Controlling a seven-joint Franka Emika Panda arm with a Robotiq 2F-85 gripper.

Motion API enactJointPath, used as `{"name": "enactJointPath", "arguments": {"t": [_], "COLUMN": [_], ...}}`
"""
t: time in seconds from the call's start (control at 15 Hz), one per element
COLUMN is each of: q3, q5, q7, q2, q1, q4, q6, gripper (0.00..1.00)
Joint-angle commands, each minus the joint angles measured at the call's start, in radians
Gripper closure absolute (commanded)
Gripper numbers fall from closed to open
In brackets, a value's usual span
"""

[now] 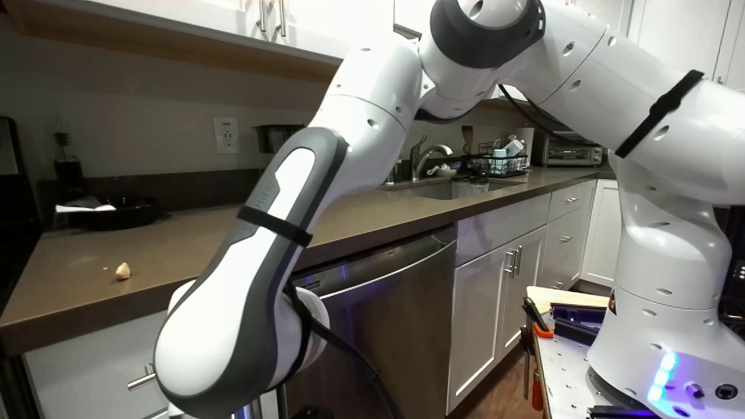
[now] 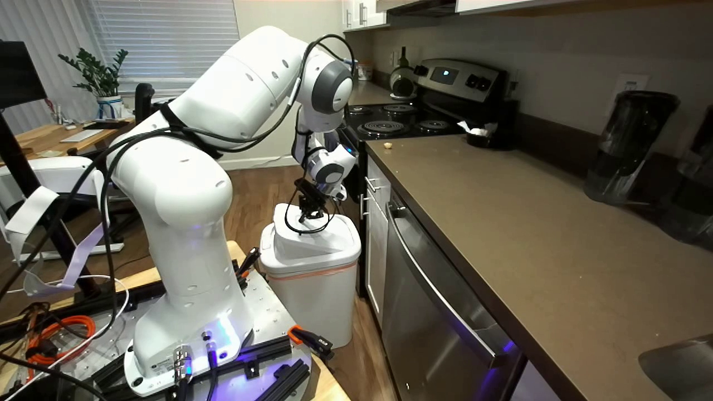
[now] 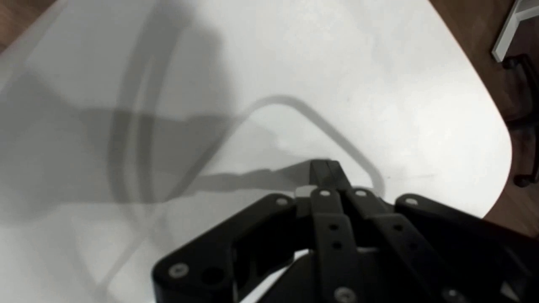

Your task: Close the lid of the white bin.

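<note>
Wrist view | your end effector (image 3: 329,170), pinched narrow, empty, over the lid (image 3: 303,71) | in an exterior view, white bin (image 2: 317,301) looks ajar toward 11 o'clock; closing remains

Below me lies a brown wood-plank floor (image 2: 259,189), seen in both exterior views. The white bin (image 2: 315,301) stands upright directly on it, its foot partly hidden. At the edge of my wrist view, a black castered base (image 3: 524,123) rests on the same floor, well apart from the bin.
</note>
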Motion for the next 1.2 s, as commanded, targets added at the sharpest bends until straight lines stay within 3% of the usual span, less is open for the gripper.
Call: {"name": "enactJointPath", "arguments": {"t": [0.0,0.4,0.6,1.13], "q3": [-0.051,-0.212,-0.263,-0.271], "q5": [-0.01,-0.113,-0.156,-0.178], "q7": [0.031,0.179,0.253,0.304], "q2": [0.045,0.072,0.075,0.008], "q1": [0.059,0.247,0.308,0.318], "q4": [0.035,0.048,0.064,0.037], "q6": [0.043,0.178,0.179,0.125], "gripper": [0.96,0.96,0.95,0.95]}}
